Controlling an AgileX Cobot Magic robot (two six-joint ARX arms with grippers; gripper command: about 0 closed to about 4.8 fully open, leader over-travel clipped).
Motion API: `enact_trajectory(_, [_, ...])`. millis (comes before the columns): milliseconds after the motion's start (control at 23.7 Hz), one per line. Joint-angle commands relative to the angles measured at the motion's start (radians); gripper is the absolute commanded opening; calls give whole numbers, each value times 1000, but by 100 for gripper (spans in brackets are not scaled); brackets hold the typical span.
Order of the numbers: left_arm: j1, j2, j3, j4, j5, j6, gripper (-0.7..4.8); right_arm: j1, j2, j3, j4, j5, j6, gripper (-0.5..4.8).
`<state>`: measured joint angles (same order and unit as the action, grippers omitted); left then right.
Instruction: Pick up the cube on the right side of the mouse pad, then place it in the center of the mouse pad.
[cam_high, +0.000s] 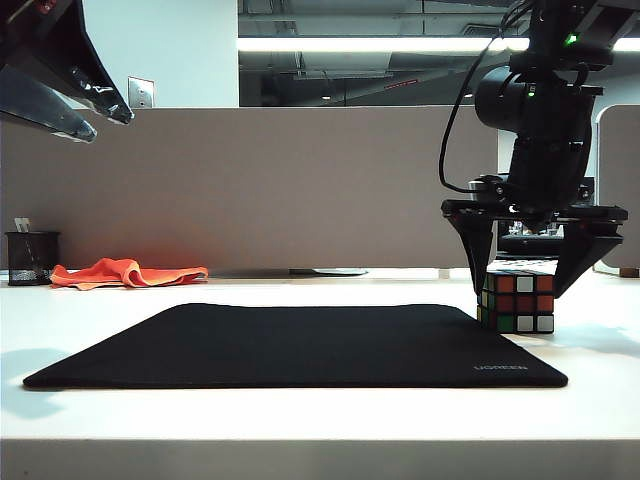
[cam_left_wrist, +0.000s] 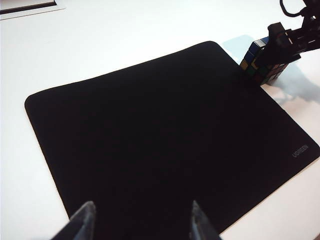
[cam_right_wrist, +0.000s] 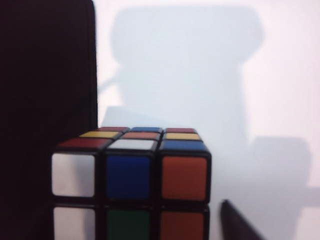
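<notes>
Black mesh forms the small pen cup (cam_high: 31, 257) we see far off to the left pincer's side of the tabletop (cam_high: 300, 410); something pale pokes out of its top, too small for us to name. Beside it lies a crumpled orange cloth (cam_high: 125, 272).

We read grey "UGREEN" lettering (cam_high: 500, 367) on the near corner of the mouse pad (cam_high: 300, 345), the corner closest to the right pincer; the left wrist view shows the same word (cam_left_wrist: 300, 151).

We find the right pincer (cam_high: 533, 262) lowered over the cube (cam_high: 517, 302), its two dark fingers spread wide, one on each side of the cube and not gripping it. The cube rests on the white tabletop at the pad's right edge, touching or just beside it; we cannot tell which. Its faces show red, orange, white, green and blue stickers in a black frame.

We see the left pincer (cam_left_wrist: 140, 225) raised well above the pad's far left side, fingers apart and holding nothing.

The right wrist view cuts off the cube's (cam_right_wrist: 131, 182) lower rows and shows only one fingertip (cam_right_wrist: 237, 225). In the left wrist view the right pincer's (cam_left_wrist: 282, 47) finger hides much of the cube (cam_left_wrist: 252, 57). The exterior view crops the left pincer (cam_high: 85, 105) at the frame edge.
</notes>
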<state>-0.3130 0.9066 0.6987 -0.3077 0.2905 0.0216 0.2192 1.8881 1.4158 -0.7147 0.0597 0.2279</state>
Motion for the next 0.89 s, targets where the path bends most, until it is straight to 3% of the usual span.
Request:
enact_trajectory(42, [-1,-3,6,9,1,-3,242,0,-5,4,10,-3,0,342])
enact_trajectory(126, [-1,-3,6,9,1,-3,242,0,-5,4,7,-3,0,293])
enact_trajectory(379, [-1,-3,6,9,1,-3,242,0,-18,13,-3,-2,0,291])
enact_trajectory(759, [-1,-3,6,8,2,-3,242,0,-132,185,-120,10,-49,277])
enact_trajectory(885, [-1,-3,6,8,2,-3,242,3,-193,235,-120,-46,-49,277])
